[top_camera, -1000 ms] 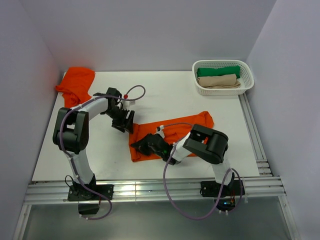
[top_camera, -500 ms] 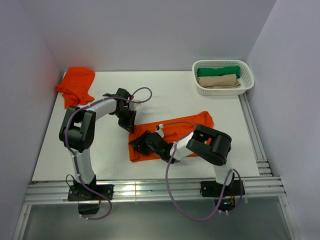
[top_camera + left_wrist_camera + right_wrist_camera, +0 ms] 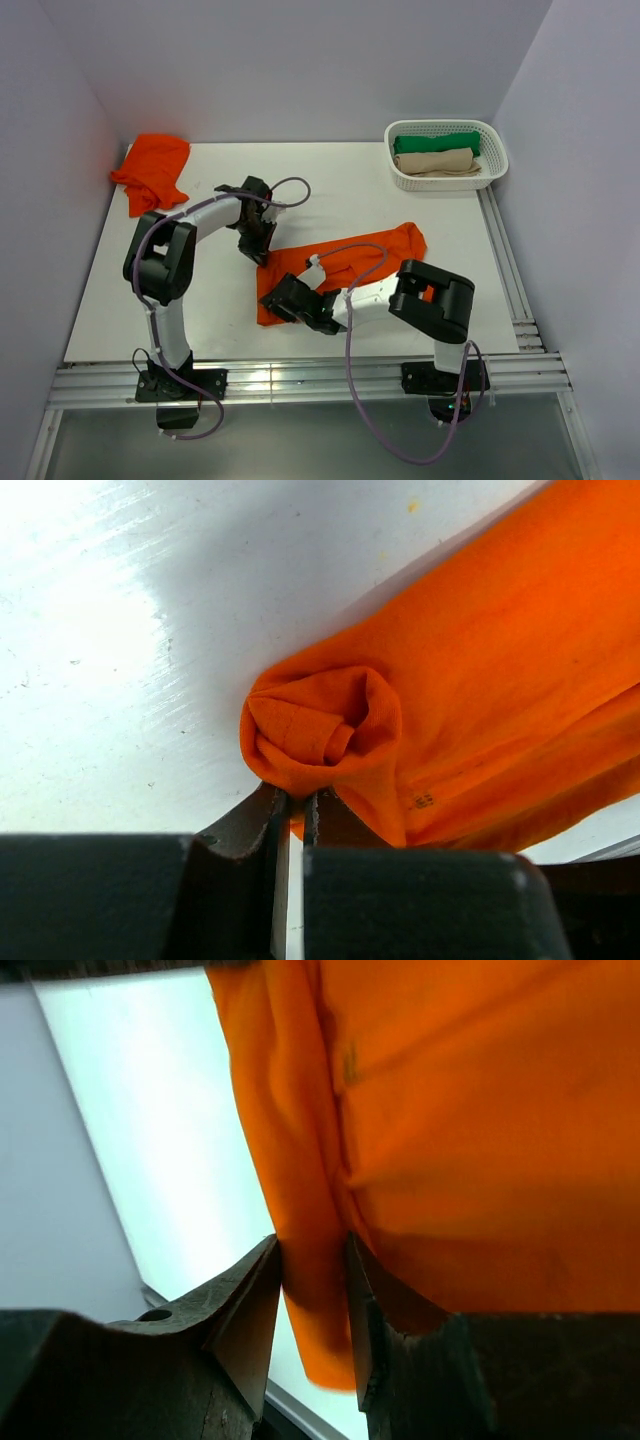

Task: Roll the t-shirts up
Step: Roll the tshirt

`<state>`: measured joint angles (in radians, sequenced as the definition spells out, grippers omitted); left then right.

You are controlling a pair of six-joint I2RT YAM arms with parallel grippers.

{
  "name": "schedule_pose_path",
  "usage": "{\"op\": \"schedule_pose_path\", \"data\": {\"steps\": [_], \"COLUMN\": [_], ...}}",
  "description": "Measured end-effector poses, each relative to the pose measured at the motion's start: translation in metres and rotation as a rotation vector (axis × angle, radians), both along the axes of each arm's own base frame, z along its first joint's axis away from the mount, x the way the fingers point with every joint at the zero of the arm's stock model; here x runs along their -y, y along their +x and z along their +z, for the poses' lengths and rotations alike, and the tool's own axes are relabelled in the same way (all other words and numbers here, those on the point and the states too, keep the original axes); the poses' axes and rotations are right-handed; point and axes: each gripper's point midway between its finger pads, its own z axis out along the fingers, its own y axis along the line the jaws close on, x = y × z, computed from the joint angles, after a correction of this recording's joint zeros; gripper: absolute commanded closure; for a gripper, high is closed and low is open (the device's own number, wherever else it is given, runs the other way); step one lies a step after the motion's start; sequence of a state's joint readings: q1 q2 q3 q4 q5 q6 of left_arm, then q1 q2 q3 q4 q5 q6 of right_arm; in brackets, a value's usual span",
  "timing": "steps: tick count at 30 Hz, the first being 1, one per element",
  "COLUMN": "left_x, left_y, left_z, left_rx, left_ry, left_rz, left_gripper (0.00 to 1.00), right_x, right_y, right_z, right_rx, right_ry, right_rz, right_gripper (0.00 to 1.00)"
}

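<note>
A bright orange t-shirt (image 3: 345, 266) lies folded into a long band across the table's middle. My left gripper (image 3: 262, 245) is shut on its far left corner, where the cloth is curled into a small roll (image 3: 320, 725). My right gripper (image 3: 285, 300) is shut on the near left edge of the same t-shirt (image 3: 460, 1110), a fold of cloth pinched between its fingers (image 3: 250, 1310). A second orange t-shirt (image 3: 152, 168) lies crumpled at the table's far left corner, away from both grippers.
A white mesh basket (image 3: 446, 155) at the far right holds a green and a beige rolled cloth. Metal rails (image 3: 300, 380) run along the near and right table edges. Grey walls close in the left, back and right.
My left gripper has moved right onto the t-shirt's far left corner and shut on it. My right gripper has shifted a little toward the near left edge, and the cloth has bunched.
</note>
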<state>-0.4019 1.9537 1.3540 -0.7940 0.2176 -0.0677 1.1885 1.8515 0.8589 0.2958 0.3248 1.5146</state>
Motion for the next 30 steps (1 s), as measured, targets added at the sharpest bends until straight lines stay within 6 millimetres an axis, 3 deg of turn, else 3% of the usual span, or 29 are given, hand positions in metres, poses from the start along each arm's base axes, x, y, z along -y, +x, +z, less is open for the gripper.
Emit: {"op": "schedule_pose_path", "data": {"steps": [12, 16, 22, 27, 30], "left_x": [-0.002, -0.002, -0.001, -0.002, -0.002], "left_y": [-0.001, -0.002, -0.002, 0.0, 0.001], "left_z": [0.001, 0.0, 0.0, 0.001, 0.001], "left_rx": [-0.014, -0.016, -0.01, -0.003, -0.001], "left_ry": [0.041, 0.046, 0.059, 0.066, 0.069], "left_rz": [-0.002, -0.005, -0.011, -0.015, -0.015], "left_gripper": [1.0, 1.0, 1.0, 1.0, 1.0], "right_x": [0.008, 0.01, 0.027, 0.02, 0.002], "right_y": [-0.034, -0.044, -0.054, -0.045, -0.029], "right_z": [0.001, 0.001, 0.001, 0.038, 0.068], "right_rx": [-0.01, -0.016, -0.022, 0.04, 0.108], "right_ry": [-0.061, -0.092, -0.278, -0.377, -0.411], "right_rz": [0.002, 0.018, 0.055, 0.07, 0.065], "right_gripper": [0.59, 0.53, 0.53, 0.52, 0.52]}}
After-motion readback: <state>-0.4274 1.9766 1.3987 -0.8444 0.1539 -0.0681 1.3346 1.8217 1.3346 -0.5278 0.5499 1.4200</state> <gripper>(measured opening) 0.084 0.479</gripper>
